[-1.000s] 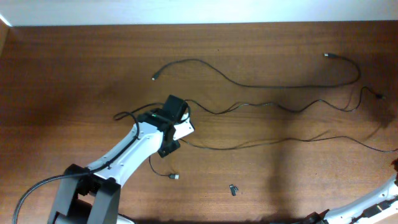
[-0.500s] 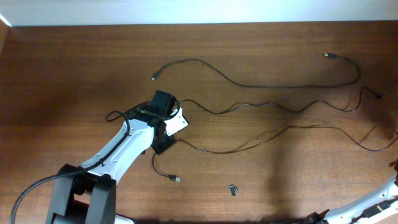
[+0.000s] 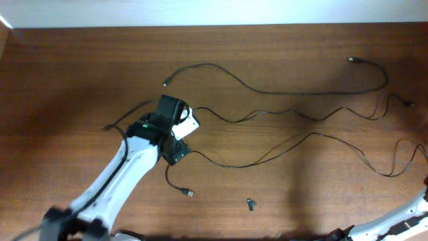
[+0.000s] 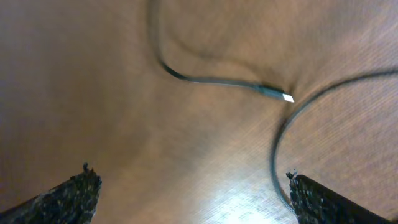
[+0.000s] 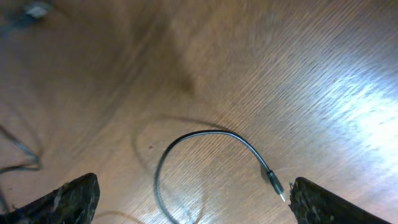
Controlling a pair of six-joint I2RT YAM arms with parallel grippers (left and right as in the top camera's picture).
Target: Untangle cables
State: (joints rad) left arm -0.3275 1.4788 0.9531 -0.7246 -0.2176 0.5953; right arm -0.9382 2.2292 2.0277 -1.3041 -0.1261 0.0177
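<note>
- The wooden table [image 3: 67, 80] fills the overhead view, with all three cables spread across its middle and right half.
- The left arm [image 3: 127, 167] reaches in from seven o'clock toward the centre.
- The upper cable [image 3: 267, 92] arcs from eleven o'clock to a plug near two o'clock.
- The middle cable [image 3: 294, 114] ripples from beside the arm's wrist out to three o'clock.
- The lower cable [image 3: 267, 155] runs from a plug near six o'clock, loops under the wrist and swings away to four o'clock.
- The strands lie apart, and no knot shows.
- The left gripper [image 4: 193, 193] hovers over bare wood with its jaws spread wide and nothing between them. One strand curves just inside its right fingertip.
- The right gripper [image 5: 196, 196] is also spread wide and empty, above a curled cable end.
- The cords look light, limp and thin, so they would probably drag and snake rather than lift cleanly. They may also slip from a loose pinch.
- The firmest hold is likely just behind a plug [image 4: 277, 94], where the cord stiffens.
- A tiny dark stubby piece [image 3: 251, 204] lies alone near six o'clock.
</note>
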